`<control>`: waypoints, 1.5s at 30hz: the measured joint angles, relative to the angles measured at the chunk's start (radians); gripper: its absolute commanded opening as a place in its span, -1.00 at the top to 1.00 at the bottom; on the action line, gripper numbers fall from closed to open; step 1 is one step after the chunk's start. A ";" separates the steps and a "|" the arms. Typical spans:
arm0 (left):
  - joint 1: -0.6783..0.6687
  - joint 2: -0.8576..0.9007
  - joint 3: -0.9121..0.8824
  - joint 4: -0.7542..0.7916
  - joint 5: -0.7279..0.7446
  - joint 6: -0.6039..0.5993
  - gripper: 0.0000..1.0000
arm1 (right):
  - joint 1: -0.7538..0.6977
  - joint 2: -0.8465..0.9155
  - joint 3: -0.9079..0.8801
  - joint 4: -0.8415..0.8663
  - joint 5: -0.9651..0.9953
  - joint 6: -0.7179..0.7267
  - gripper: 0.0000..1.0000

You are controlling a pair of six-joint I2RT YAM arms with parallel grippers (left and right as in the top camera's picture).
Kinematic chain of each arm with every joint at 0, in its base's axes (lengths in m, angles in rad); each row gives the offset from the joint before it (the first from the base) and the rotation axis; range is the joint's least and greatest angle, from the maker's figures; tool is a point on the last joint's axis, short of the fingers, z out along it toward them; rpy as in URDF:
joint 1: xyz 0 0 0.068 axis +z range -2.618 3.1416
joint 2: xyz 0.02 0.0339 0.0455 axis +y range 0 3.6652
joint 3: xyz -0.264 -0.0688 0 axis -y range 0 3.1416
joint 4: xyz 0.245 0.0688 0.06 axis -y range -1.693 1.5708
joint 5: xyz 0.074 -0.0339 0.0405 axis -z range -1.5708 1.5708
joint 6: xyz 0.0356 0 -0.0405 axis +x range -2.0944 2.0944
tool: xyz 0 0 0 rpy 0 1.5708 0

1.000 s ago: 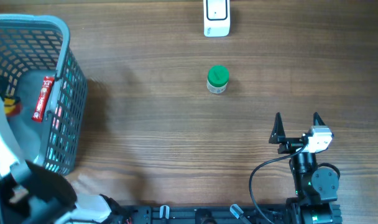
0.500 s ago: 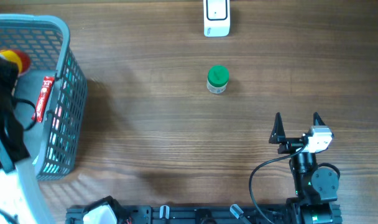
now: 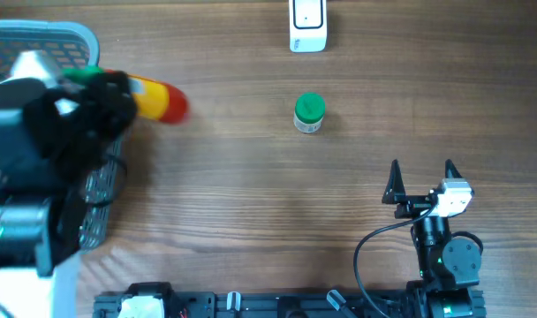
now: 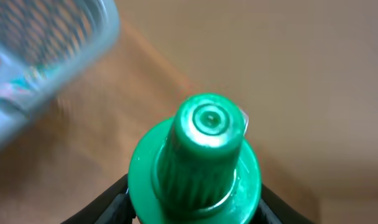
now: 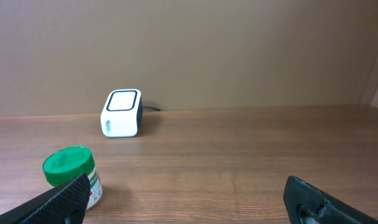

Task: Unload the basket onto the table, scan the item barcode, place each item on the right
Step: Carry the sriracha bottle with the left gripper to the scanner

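My left gripper (image 3: 108, 90) (image 4: 195, 200) is shut on a bottle (image 3: 155, 99) with a yellow and red body and a green cap (image 4: 204, 152). It holds the bottle in the air over the basket's right rim, red end pointing right. The black fingers (image 4: 108, 202) press the body next to the cap from both sides. The white scanner (image 3: 307, 25) (image 5: 121, 113) stands at the table's far edge. A small jar with a green lid (image 3: 309, 113) (image 5: 69, 174) stands in front of it. My right gripper (image 3: 421, 181) (image 5: 189, 202) rests open near the front right, with nothing between its fingers.
A grey mesh basket (image 3: 74, 40) (image 4: 58, 50) sits at the far left, mostly covered by my left arm. The right arm's base and cable (image 3: 374, 243) lie at the front edge.
My left arm has come up out of the basket with the bottle and swung right, over the basket's rim. The right arm, jar and scanner have not moved.
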 measured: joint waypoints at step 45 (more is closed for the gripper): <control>-0.695 0.748 0.000 0.154 -0.537 -0.172 0.01 | 0.000 0.000 0.000 0.000 0.000 0.000 -0.99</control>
